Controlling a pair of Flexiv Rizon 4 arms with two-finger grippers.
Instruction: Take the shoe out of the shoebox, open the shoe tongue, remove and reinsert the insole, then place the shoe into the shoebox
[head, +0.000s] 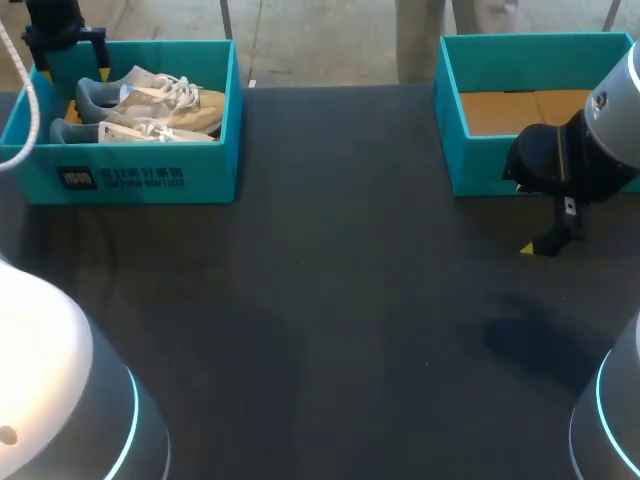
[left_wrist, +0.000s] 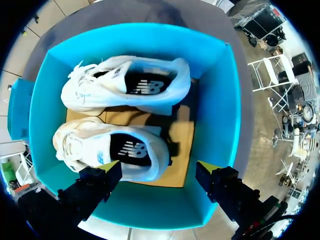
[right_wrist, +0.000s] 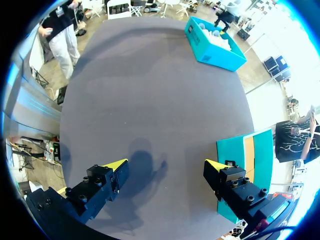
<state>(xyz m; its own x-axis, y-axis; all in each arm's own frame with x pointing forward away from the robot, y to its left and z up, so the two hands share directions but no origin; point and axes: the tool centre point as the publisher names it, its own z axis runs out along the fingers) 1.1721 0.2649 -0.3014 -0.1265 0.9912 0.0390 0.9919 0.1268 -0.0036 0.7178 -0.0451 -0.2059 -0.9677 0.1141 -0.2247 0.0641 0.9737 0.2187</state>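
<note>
The teal shoebox (head: 150, 175) stands at the table's far left with two pale beige shoes side by side in it, one (head: 165, 97) behind the other (head: 135, 131). In the left wrist view both shoes (left_wrist: 125, 85) (left_wrist: 107, 147) lie on the box's cardboard floor with their insoles showing. My left gripper (left_wrist: 159, 169) hangs open above the box's far wall and holds nothing. My right gripper (head: 540, 245) hovers over the table at the right, in front of the second box. It is open (right_wrist: 165, 165) and empty.
A second teal box (head: 480, 165) with a bare cardboard floor stands at the far right; its corner (right_wrist: 245, 150) shows beside my right gripper's finger. The dark table (head: 340, 300) stretches between the two boxes.
</note>
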